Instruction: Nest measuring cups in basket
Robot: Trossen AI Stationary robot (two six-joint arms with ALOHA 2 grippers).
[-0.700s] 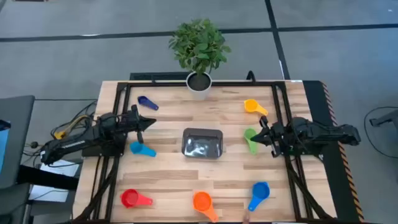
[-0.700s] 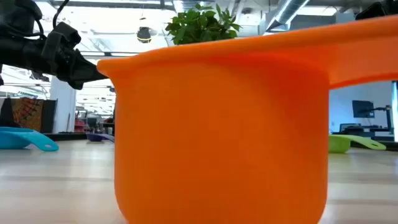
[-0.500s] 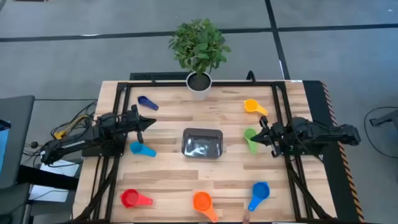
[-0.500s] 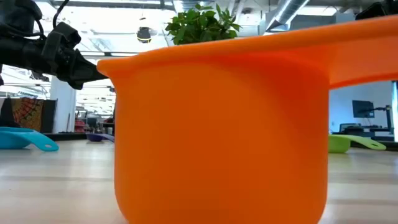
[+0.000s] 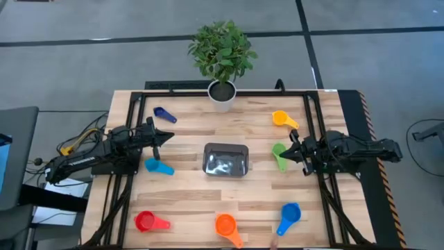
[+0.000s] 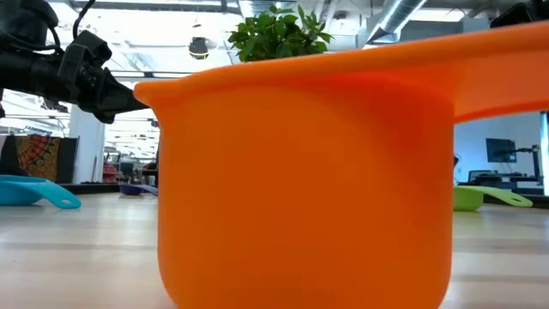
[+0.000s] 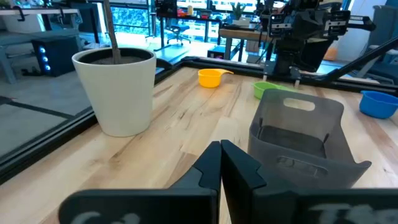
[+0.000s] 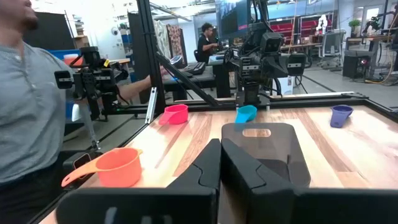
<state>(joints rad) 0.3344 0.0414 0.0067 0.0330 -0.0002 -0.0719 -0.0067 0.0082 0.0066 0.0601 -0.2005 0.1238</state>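
Grey floor [image 5: 69, 62] with dark seams, bright workshop beyond (desks [image 8: 323, 46], monitors [image 6: 502, 150]).

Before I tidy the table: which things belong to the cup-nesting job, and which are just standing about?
Job: basket; cups: red, orange, yellow, green, light blue, blue, dark blue.
Not the job: plant pot.

Plant [image 5: 222, 47]: leafy green, top centre of the high view.
Pot [image 5: 222, 94]: white, at the table's far edge.
Table [image 5: 187, 184]: light wooden planks.
Person [image 8: 28, 106]: grey shirt, left edge of the right wrist view.
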